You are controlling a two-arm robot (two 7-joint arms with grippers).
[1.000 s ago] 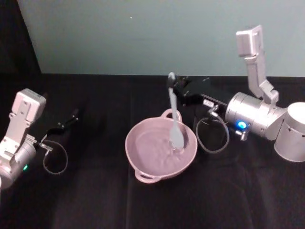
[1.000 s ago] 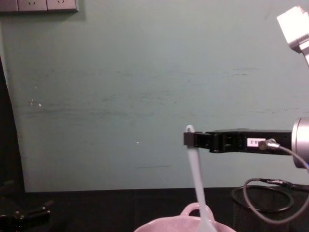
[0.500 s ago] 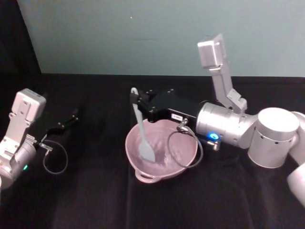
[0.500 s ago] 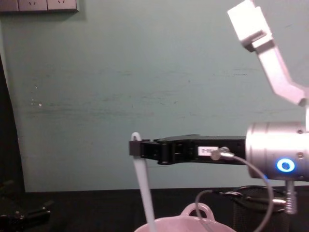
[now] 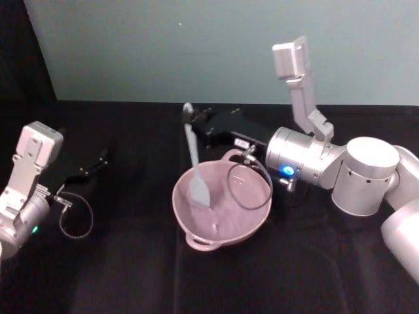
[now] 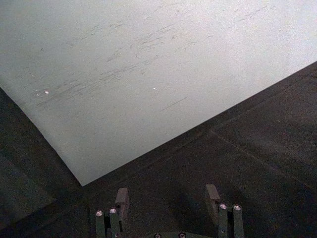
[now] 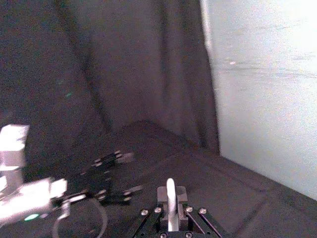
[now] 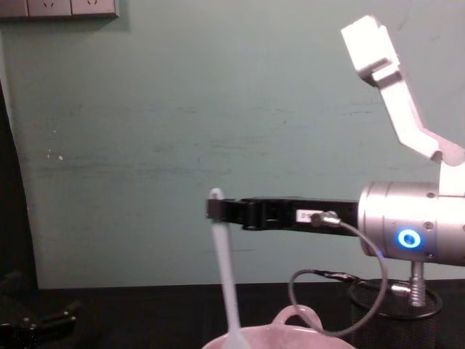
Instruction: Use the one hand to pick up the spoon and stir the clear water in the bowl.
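One arm does the work: the hand (image 5: 195,122), reaching in from the right of the head view toward the upper centre, has its jaws closed on the top of the spoon (image 5: 194,157) handle, just below the hole. The spoon hangs steeply, slightly tilted, with its flat head lowered inside the left half of the bowl (image 5: 216,237), which stands at the centre of the frame on the black tabletop (image 5: 131,275). In the chest view the same grip sits at mid-frame, and the handle runs down in front of the bowl's far rim at the bottom edge. Pick-up is therefore judged complete and the stirring stage reached. Whether the head touches the water cannot be told, since the clear liquid hardly shows. What is left, on this reading, is to sweep the head around the bowl. The left gripper (image 5: 98,160) lies idle at the left of the head view, well apart from the bowl, with its jaws open and empty.
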